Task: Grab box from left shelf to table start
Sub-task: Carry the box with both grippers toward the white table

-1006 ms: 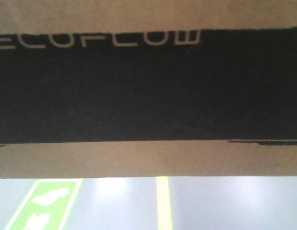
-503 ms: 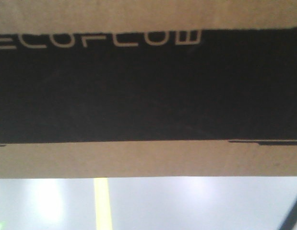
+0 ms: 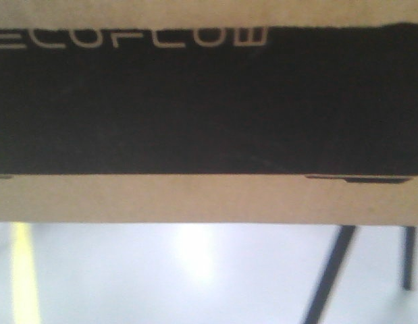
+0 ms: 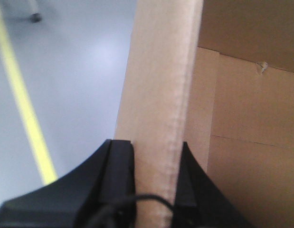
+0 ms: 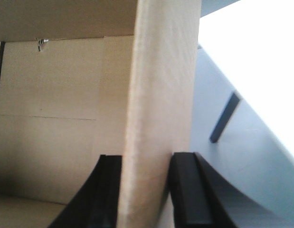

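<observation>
Floor (image 3: 195, 270) below your box (image 3: 209, 101) up front; only wrist views show left gripper (image 4: 154, 156) and right gripper (image 5: 146, 164) clamping it.

The box (image 3: 209, 108) runs past the left, right and top edges of the front view, and its printed word (image 3: 127, 39) is cut at the first letter. Below it, two dark legs (image 3: 328, 273) are blurred, with their tops hidden behind the box. The left claw (image 4: 154, 156) and the right claw (image 5: 146, 164) are cut by the lower edges. The counter (image 5: 260, 71) is only white glare.
</observation>
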